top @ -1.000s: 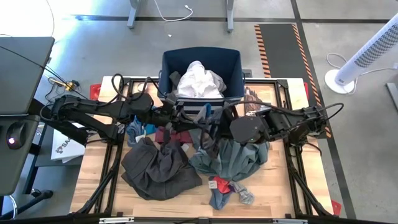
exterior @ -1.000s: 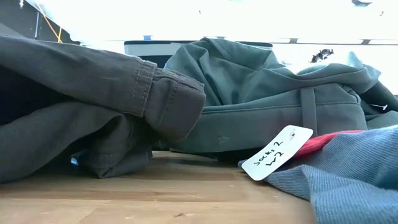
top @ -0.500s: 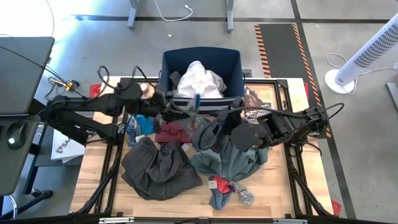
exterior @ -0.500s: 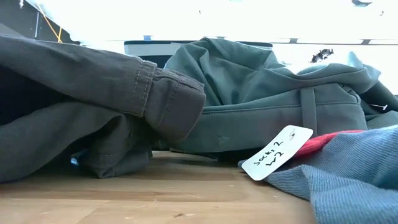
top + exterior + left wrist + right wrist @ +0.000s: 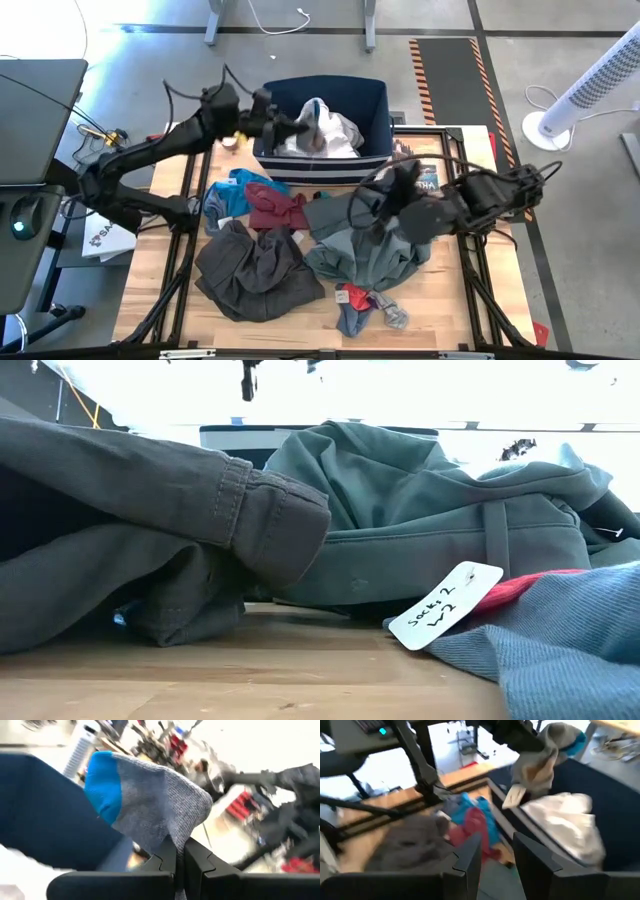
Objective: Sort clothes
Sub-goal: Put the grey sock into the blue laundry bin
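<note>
My left gripper (image 5: 303,127) is over the navy bin (image 5: 375,100) at the table's far edge, shut on a grey sock with a bright blue toe (image 5: 150,795). A white garment (image 5: 335,130) lies in the bin. My right gripper (image 5: 495,855) stands open over the far edge of the grey-green shirt (image 5: 370,255), with nothing between its fingers. Dark grey-brown trousers (image 5: 255,270) lie near left. Maroon (image 5: 275,210) and bright blue (image 5: 235,190) pieces lie behind them. Grey and red socks (image 5: 365,305) lie at the near edge. My left gripper pinches the sock's grey part (image 5: 175,840) between its two fingers, away from the blue toe. The fingers reach in level from the table's left. The sock (image 5: 540,760) droops from them, lifted clear above the white garment, a pale tag (image 5: 512,797) dangling from it.
In the low view the trousers (image 5: 120,540) and the shirt (image 5: 430,520) fill the foreground, with a white tag (image 5: 445,605) on the grey and red socks (image 5: 560,650). A white tower fan (image 5: 600,75) stands off the table at far right. Bare wood shows along the near edge.
My left gripper has swung from above the middle of the table toward the far edge, carrying the sock out over the bin. My right gripper has drawn back toward the table's right edge, away from where the two grippers stood together.
</note>
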Robot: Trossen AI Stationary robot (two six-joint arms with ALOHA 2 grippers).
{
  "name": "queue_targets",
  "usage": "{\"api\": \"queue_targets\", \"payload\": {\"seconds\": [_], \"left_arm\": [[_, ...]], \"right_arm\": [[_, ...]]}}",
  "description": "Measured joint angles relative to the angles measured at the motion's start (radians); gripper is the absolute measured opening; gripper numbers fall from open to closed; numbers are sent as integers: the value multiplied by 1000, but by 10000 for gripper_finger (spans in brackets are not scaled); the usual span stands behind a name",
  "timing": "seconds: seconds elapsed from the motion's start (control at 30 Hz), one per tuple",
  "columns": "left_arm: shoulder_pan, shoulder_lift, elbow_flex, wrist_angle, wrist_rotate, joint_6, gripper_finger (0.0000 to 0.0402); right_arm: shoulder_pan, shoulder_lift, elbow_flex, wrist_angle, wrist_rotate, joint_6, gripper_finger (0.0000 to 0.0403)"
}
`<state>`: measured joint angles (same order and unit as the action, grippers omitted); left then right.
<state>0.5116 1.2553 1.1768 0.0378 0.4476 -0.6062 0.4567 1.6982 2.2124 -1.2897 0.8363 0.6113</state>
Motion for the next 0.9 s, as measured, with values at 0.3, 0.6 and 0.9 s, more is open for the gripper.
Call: {"api": "queue_targets", "payload": {"seconds": [0.3, 0.6, 0.9], "left_arm": [[125, 285, 219, 94, 22, -62, 0], [145, 488, 348, 91, -40, -93, 3], [129, 615, 388, 89, -82, -100, 4]], "right_arm": [[-8, -137, 0, -287, 40, -6, 110], [-11, -315, -160, -277, 54, -75, 110], [-38, -497, -449, -239, 68, -26, 110]]}}
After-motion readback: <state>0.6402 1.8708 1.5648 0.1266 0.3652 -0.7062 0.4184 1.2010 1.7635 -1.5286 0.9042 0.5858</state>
